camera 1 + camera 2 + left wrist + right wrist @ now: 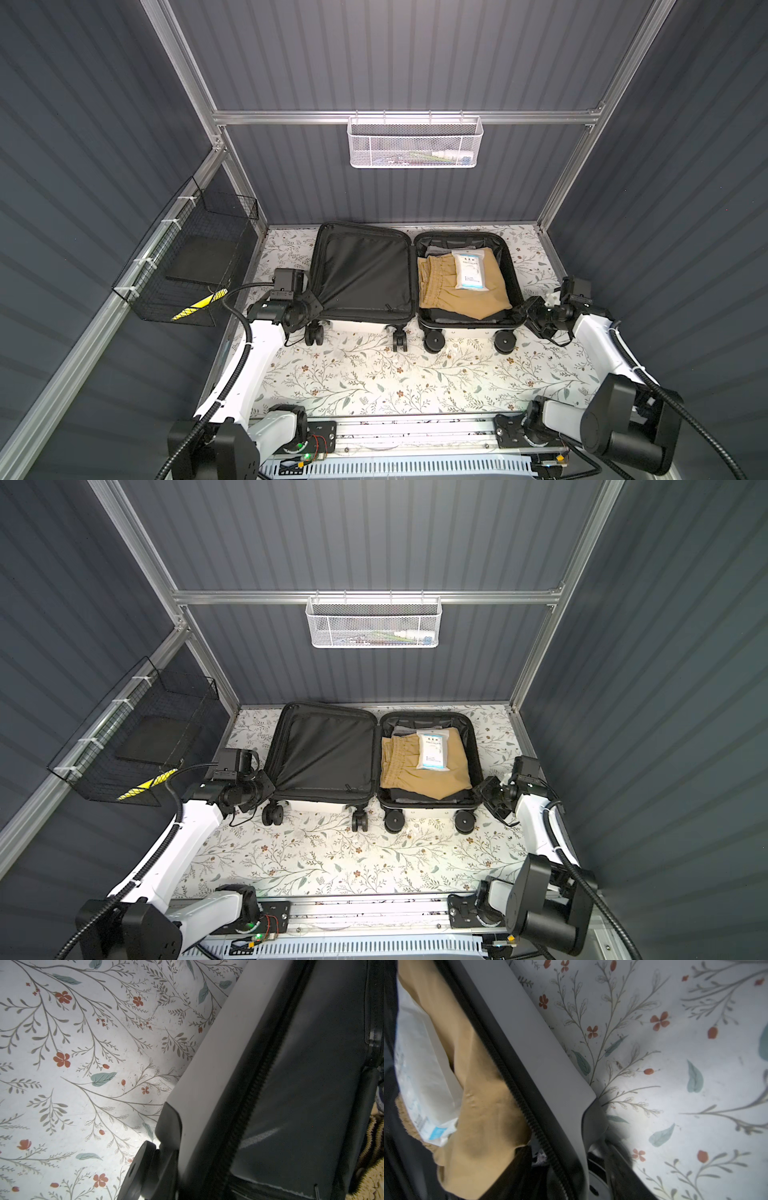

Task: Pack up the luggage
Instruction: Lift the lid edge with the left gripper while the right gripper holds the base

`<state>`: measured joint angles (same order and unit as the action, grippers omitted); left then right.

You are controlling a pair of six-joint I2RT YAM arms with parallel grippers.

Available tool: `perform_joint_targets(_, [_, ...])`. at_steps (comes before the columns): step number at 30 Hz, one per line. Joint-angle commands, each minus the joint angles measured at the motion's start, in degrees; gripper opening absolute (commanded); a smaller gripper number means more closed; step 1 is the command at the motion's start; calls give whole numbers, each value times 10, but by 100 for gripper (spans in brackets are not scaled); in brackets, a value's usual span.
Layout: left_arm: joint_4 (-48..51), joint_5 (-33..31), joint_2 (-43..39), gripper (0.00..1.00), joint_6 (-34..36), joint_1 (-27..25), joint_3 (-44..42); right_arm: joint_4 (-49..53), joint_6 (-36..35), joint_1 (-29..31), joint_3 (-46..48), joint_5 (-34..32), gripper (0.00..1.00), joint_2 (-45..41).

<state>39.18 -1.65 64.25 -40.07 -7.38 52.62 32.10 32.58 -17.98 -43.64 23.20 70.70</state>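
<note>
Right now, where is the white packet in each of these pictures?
In a top view: the white packet lies on the tan shorts, in the suitcase's right half.
In a top view: the packet, same spot.
Left wrist: not in it.
Right wrist: the packet, against the shorts.
Shared landmark: the tan shorts.

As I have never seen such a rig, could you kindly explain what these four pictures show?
It is a two-armed robot, and each arm ends in a claw. Two pictures look down on the whole booth from overhead. The other two come from cameras on the wrists, close against the case. On the flowered table lies an open white suitcase. One half shows bare black lining, and the other holds a tan garment with a white packet on top. The left claw and right claw sit at its near outer corners. Whether either grips it, I cannot tell.
</note>
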Motion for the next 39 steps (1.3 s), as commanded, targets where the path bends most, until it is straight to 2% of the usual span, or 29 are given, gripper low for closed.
perform_joint_targets(1, [-51,85,-10,1,59,-8,44,-13,-16,-3,7,18,41,8])
perform_joint_targets(7, [-42,97,-11,0,63,-8,69,-23,-19,-2,14,35,6,12])
perform_joint_targets(9, [-37,101,-12,0,65,-8,79,-25,-21,-2,14,38,0,12])
perform_joint_targets(19, [-18,128,-26,0,65,-8,134,-31,-24,21,12,61,0,7])
perform_joint_targets(39, [10,137,-51,0,61,-8,212,-23,11,219,-36,-8,0,11])
